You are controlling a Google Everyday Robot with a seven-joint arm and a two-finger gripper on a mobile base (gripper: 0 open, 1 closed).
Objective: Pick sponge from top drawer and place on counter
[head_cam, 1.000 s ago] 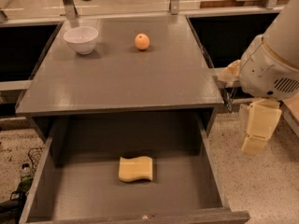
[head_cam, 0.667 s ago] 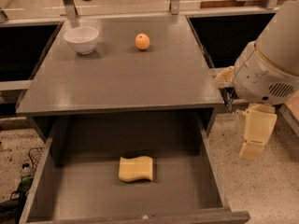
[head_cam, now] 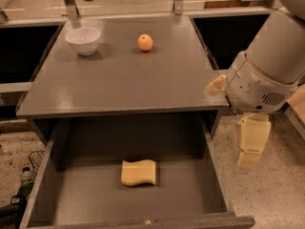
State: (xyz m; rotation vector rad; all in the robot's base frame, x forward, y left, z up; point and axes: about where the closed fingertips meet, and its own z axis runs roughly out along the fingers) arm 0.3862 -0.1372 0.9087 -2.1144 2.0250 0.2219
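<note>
The pale yellow sponge lies flat on the bottom of the open top drawer, near its middle. The grey counter is directly above the drawer. My gripper hangs pointing down from the white arm at the right. It is outside the drawer's right wall, over the speckled floor, to the right of the sponge and higher than it. It holds nothing that I can see.
A white bowl stands at the counter's back left and an orange fruit at the back middle. Black recessed areas flank the counter. Metal posts rise behind it. Cables lie on the floor at the lower left.
My arm and gripper have moved a little to the left, closer to the drawer's right wall. The sponge, bowl and fruit have not moved.
</note>
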